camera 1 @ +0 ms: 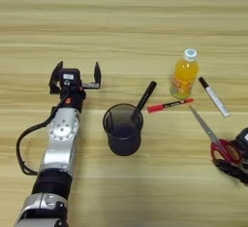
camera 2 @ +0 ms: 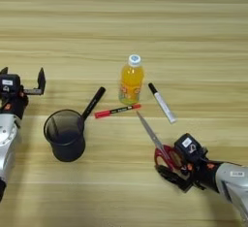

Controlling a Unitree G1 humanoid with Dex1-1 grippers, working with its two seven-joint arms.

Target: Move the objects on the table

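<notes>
On the table [camera 1: 121, 22] my right gripper [camera 2: 170, 165] lies low at the near right, shut on the red handles of the scissors [camera 2: 149, 131], whose blades point up-left. An orange-drink bottle [camera 1: 184, 75] with a white cap stands upright. Beside it lie a white black-capped marker [camera 1: 214, 96] and a red pen [camera 1: 169, 105]. A black marker [camera 1: 146, 95] rests with its lower end by the rim of the black mesh pen cup [camera 1: 123, 129]. My left gripper [camera 1: 77, 69] is open left of the cup, holding nothing.
My left forearm [camera 1: 60, 138] stretches from the near left edge toward the middle, with a black cable looping off its left side. The far quarter of the wooden table shows only bare planks.
</notes>
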